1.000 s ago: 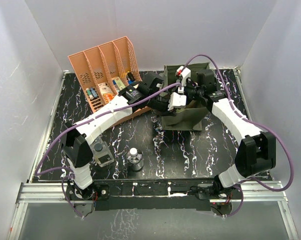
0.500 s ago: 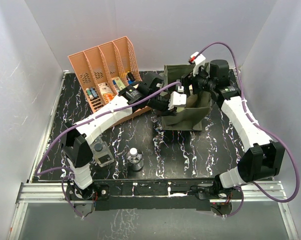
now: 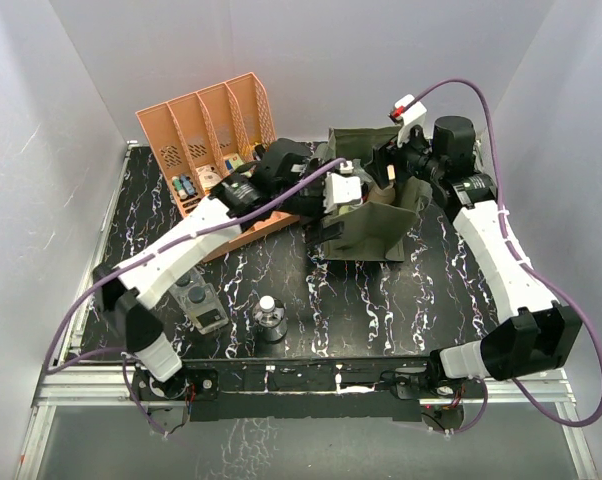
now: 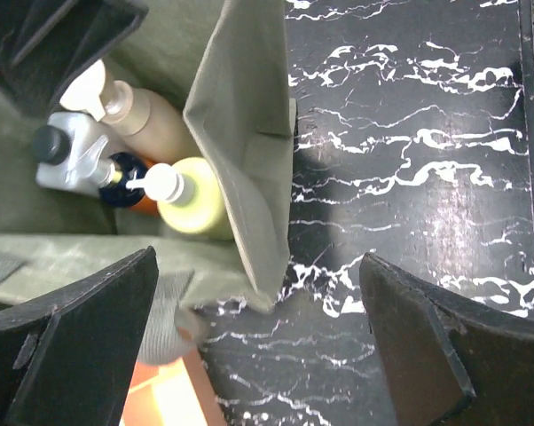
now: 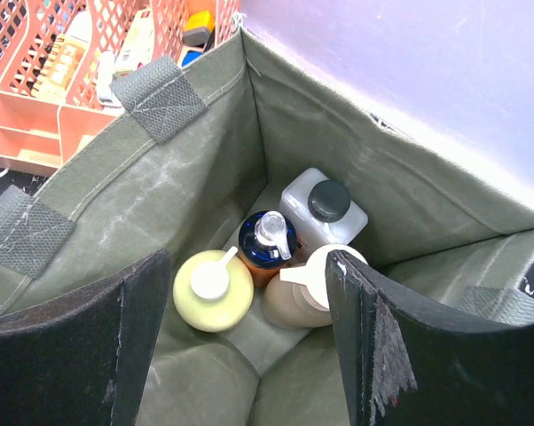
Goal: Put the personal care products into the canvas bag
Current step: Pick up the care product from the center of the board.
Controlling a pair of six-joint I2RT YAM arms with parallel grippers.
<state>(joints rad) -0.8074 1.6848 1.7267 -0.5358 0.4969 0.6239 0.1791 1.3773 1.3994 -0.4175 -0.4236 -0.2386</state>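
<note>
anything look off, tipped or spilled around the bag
Nothing spilled. The near wall of the canvas bag slumps outward, leaving its mouth lopsided. The yellow bottle and tan pump inside sit caps up. The twin pack and small round bottle stand on the table, outside the bag.

Bright, even overhead light; white glare on the glossy black marbled tabletop (image 4: 480, 204), soft shadow inside the olive-green canvas bag (image 4: 240, 133).

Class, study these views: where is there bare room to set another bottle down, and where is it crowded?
Bare table lies between the canvas bag, the small clear round bottle and the near edge. Inside the bag, the yellow bottle, tan pump, orange-and-blue pump and white bottle crowd one corner; the fabric floor beside them looks free.
</note>
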